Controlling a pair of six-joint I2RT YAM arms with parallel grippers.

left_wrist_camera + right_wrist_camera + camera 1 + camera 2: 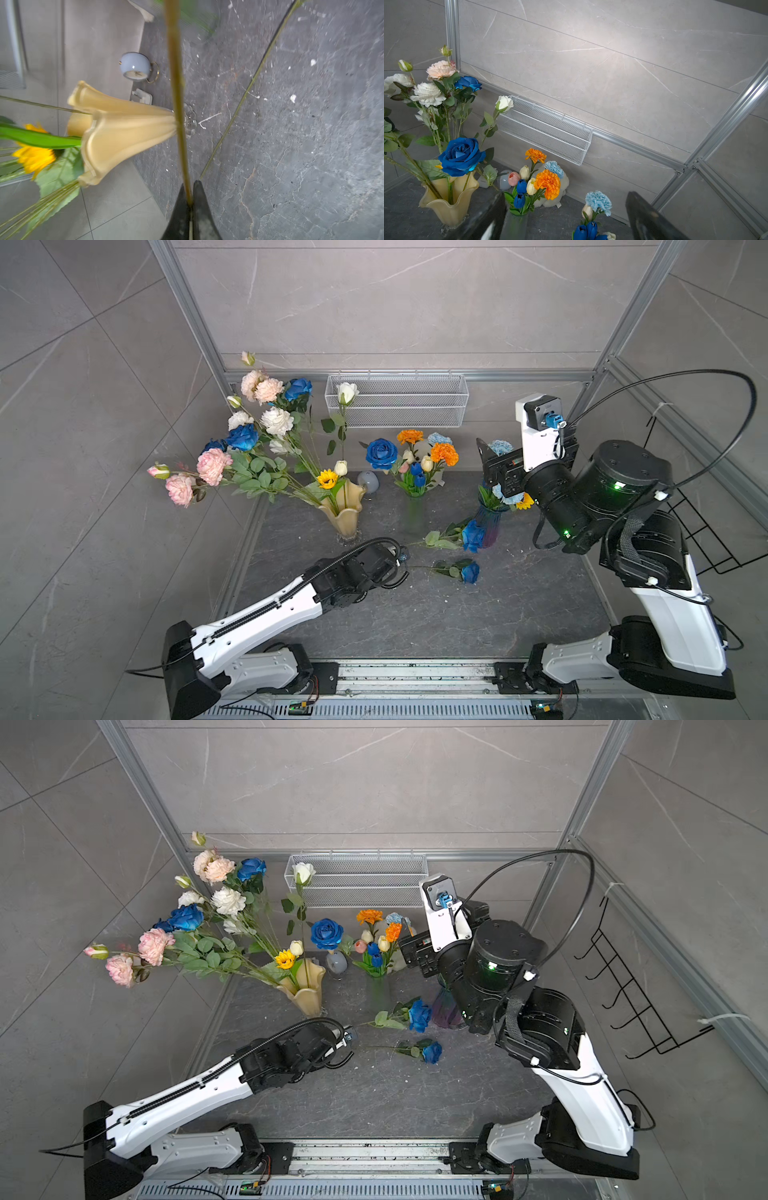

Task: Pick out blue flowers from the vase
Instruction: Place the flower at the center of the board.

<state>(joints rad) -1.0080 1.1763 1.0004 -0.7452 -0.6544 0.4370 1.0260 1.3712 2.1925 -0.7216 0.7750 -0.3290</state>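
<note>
Found left gripper pinched together on a thin green stem running straight out from the fingertips, bloom outside the wrist view; noted in a top view the held blue rose up in the air and a second, loose blue rose lying on the tabletop just beyond those fingers, stems aimed back at them. Found right gripper spread wide, nothing between its fingers, with a pale blue carnation and deep blue tulips standing just ahead of the tips. Recorded further blue roses in the amber vase, well apart from both sets of fingers.
</note>
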